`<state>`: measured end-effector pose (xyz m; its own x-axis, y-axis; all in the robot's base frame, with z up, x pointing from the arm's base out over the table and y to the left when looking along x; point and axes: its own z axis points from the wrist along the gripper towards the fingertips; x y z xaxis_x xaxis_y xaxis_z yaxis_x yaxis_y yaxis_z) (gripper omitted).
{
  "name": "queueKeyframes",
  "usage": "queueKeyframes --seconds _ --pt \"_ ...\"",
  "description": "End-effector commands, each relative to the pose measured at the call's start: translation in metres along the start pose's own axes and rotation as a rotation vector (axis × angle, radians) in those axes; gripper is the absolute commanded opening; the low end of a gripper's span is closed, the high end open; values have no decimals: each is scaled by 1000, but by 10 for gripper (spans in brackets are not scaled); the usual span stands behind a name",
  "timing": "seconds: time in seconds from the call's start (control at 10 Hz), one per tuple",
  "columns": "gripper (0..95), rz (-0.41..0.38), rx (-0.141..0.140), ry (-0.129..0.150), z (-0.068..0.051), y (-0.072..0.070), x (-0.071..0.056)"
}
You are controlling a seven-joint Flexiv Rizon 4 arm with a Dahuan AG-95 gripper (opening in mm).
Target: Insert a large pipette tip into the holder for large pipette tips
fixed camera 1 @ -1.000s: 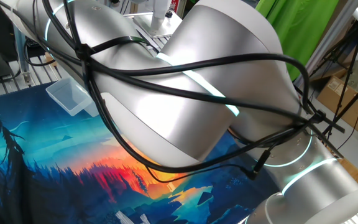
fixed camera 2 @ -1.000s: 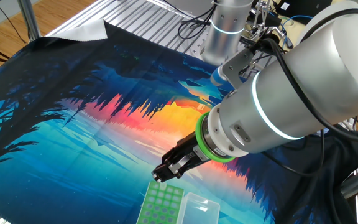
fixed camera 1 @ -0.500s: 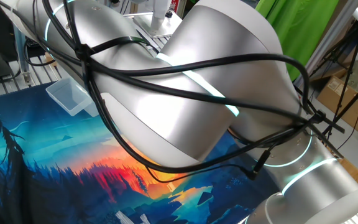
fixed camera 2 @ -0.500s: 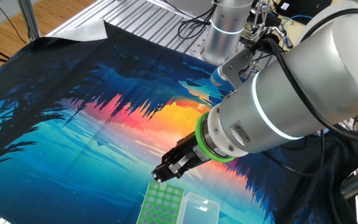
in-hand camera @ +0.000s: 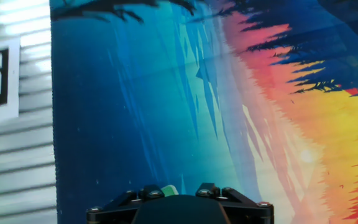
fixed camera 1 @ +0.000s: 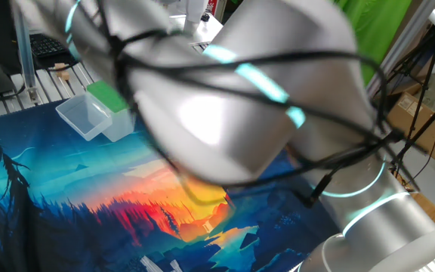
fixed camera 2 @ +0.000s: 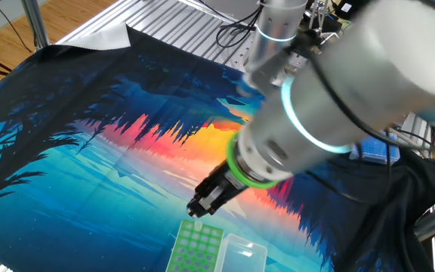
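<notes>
Arm (fixed camera 1: pixel 225 113) motion-blurred in both fixed views, fills most of one. Gripper (fixed camera 2: pixel 200 205) dark and smeared: jaw gap unreadable there. Hand view shows both gripper fingers at bottom edge, a gap between them. Holder (fixed camera 2: pixel 195 248) cropped by frame bottom. Pipette tip too small and blurred to confirm.

Ribbed metal worktop (fixed camera 2: pixel 180 19) carried a sunset-forest printed mat (fixed camera 2: pixel 89 151); green-topped holder (fixed camera 2: pixel 195 247) and clear tub (fixed camera 2: pixel 244 255) sat on mat.
</notes>
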<state>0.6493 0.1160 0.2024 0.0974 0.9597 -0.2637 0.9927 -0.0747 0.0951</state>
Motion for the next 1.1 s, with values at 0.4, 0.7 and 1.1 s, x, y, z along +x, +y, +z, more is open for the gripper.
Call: queueKeyframes --seconds 0.4,0.7,1.1 --pt "380 -215 30 170 10 2 8" --pt "380 -313 23 192 7 4 12" --pt "380 -444 -9 216 3 5 15"
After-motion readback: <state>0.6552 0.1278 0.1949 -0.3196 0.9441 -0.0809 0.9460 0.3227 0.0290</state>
